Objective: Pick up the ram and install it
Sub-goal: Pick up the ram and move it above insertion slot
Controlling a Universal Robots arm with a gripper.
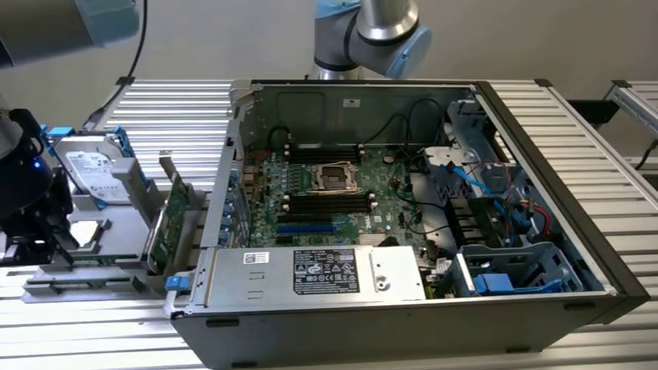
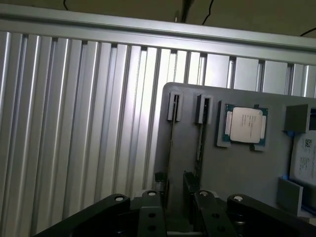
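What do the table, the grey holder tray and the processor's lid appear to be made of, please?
The table: probably aluminium, ribbed and silvery with bright streaks. The holder tray: likely plastic, matte grey, no glare. The processor's lid: pale metal, satin, set on a green board edge.

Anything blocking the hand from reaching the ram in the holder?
Nothing visible does. The open hand is at the near end of the thin, dark ram stick, which stands on edge in the grey plastic holder tray.

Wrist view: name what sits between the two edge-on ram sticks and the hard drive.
The processor, lying flat on the grey holder, sits between the ram sticks and the hard drive, as the wrist view shows.
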